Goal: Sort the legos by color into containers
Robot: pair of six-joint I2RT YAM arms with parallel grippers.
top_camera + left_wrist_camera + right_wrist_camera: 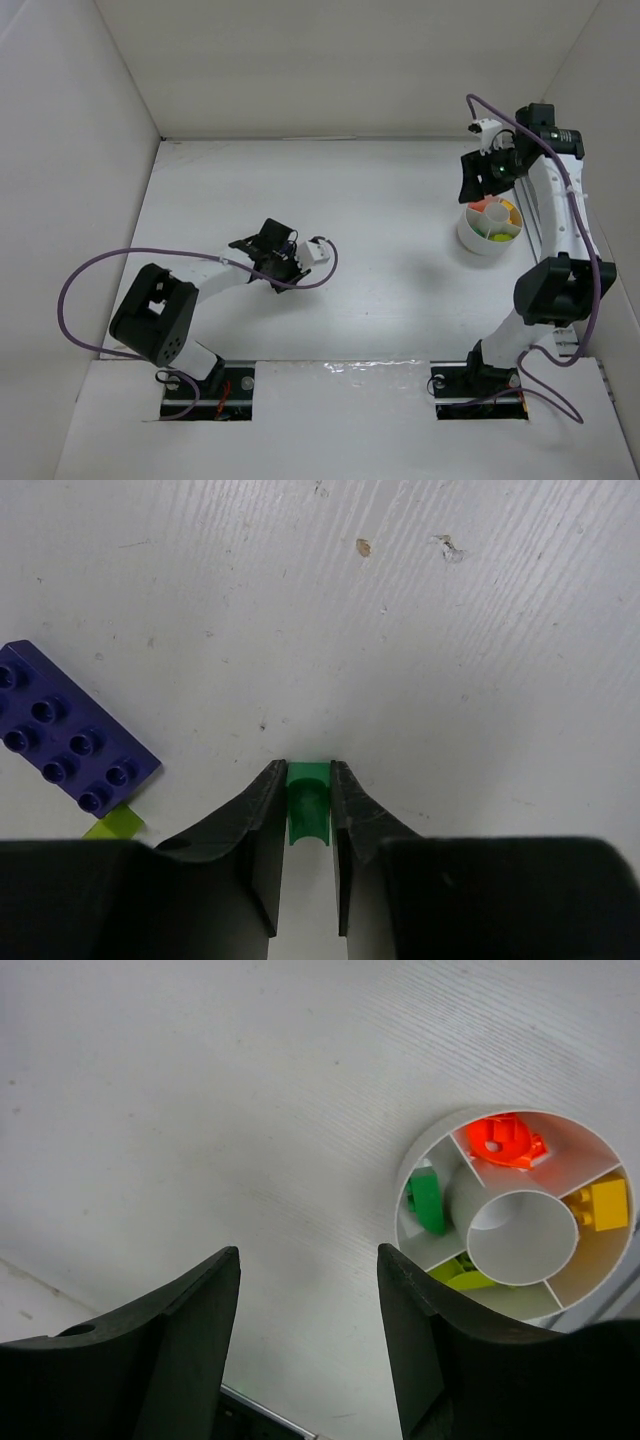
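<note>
In the left wrist view my left gripper (308, 772) is shut on a small dark green lego (308, 805), held between the fingertips just above the table. A purple lego (65, 730) lies to its left, with a lime green lego (113, 825) just below that. From above, the left gripper (262, 238) sits mid-table. The round white bowl of containers (408, 1160) holds an orange lego (508, 1142), a yellow lego (603, 1204), a green lego (428, 1202) and lime pieces (462, 1275) in separate wedges. My right gripper (308, 1260) hangs open and empty, left of the bowl.
The bowl (466, 232) stands at the far right, close to the right arm's upper link (560, 200). White walls enclose the table on three sides. A purple cable (90, 275) loops beside the left arm.
</note>
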